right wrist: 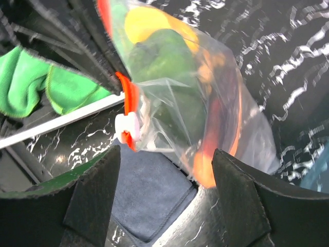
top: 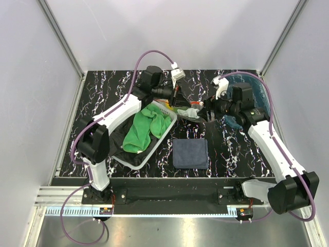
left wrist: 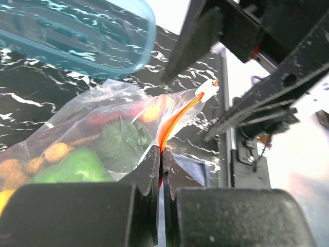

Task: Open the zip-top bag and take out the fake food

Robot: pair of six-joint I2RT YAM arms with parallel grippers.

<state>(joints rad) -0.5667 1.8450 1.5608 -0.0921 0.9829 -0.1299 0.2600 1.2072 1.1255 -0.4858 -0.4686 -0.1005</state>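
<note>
Left gripper (left wrist: 161,160) pinches the zip-top bag (left wrist: 103,110).
It holds the zip edge (left wrist: 177,117) tight so the right gripper (right wrist: 165,158), spread wide, can grab the white slider (right wrist: 127,127).

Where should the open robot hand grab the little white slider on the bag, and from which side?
Probably pinch the white slider at the end of the orange zip strip, across its flat sides. It sticks out past the corner of the zip-top bag. The open right end effector should come from that free end, since the left end effector clamps the strip elsewhere.
</note>
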